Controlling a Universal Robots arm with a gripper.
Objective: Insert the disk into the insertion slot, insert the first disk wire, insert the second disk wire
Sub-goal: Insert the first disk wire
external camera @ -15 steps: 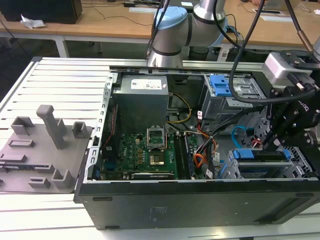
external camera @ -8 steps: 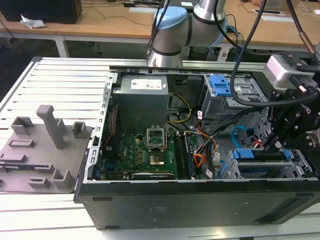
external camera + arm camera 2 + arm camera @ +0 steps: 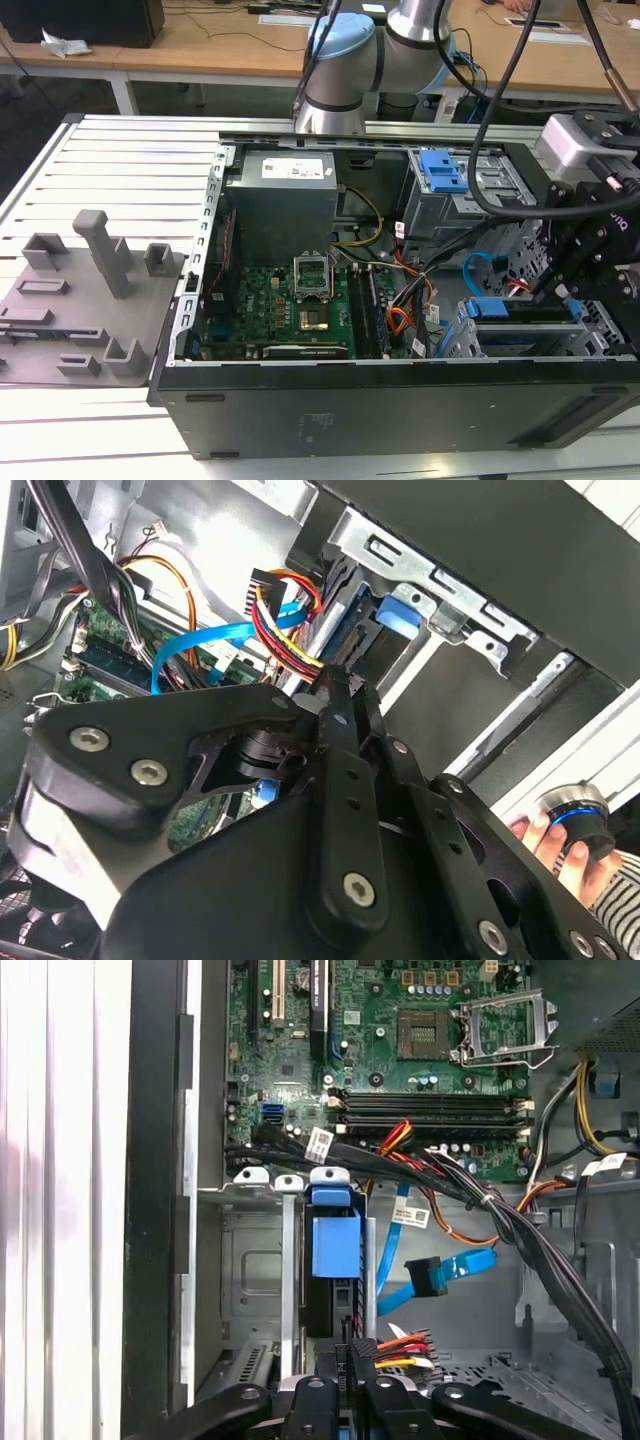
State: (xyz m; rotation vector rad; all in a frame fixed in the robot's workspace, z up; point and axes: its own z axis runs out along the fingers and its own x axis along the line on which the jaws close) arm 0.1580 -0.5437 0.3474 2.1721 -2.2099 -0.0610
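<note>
In the exterior view an open computer case (image 3: 400, 410) lies on a slatted table (image 3: 120, 170). The disk (image 3: 520, 310) sits edge-up in the insertion slot (image 3: 470, 340), in the case's near corner at the exterior view's right. The gripper (image 3: 560, 290) hangs just above it, by that same corner.

In the second wrist view the gripper (image 3: 335, 685) points at the slot (image 3: 450, 600), where the blue tab of the disk (image 3: 400, 615) shows. A coloured wire (image 3: 285, 620) runs down to its tips and a blue wire (image 3: 200, 640) crosses behind. A person's hand (image 3: 545, 840) rests outside the case wall.

In the first wrist view the disk (image 3: 333, 1245) stands seated in the slot (image 3: 255, 1260), beside the case's side wall. The gripper (image 3: 358, 1355) is clenched on the black plug of the coloured wire (image 3: 405, 1345), just beside the disk's end. The blue wire (image 3: 440, 1272) hangs loose nearby, its plug apart from the disk.
</note>
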